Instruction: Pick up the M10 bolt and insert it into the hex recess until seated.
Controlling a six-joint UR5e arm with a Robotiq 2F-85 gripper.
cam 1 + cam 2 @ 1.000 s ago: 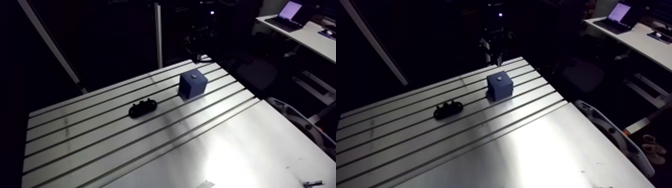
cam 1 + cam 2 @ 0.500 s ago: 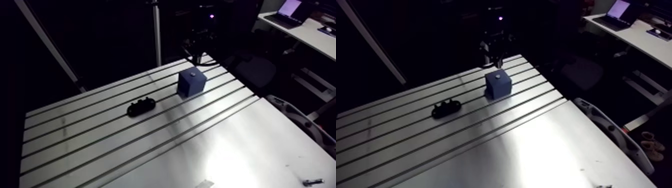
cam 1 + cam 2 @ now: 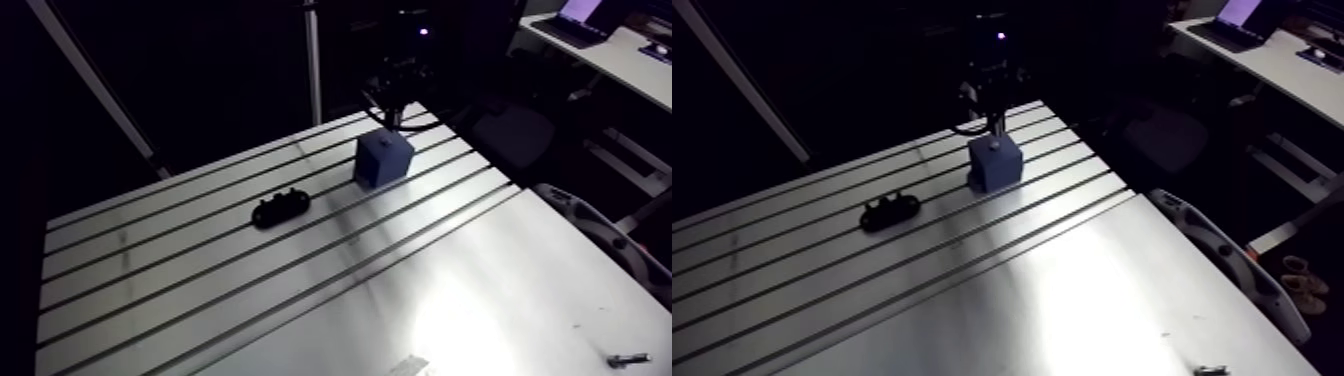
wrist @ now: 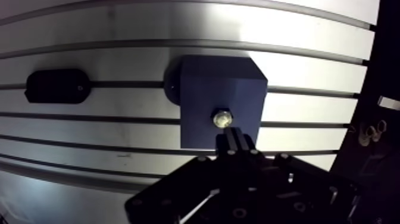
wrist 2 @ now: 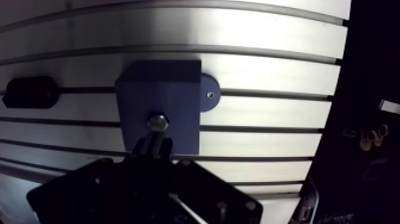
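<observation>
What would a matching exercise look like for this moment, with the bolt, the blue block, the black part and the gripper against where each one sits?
Things:
1. bolt
2. blue block
3. black part
4. gripper

Places or states:
A. lies on the table, beside the block and apart from it
B. stands on the slotted table
C. over the block, fingers together, tips just short of the bolt head
D. head shows in the block's top face

Pairs: 1-D, 2-B, 3-A, 4-C
</observation>
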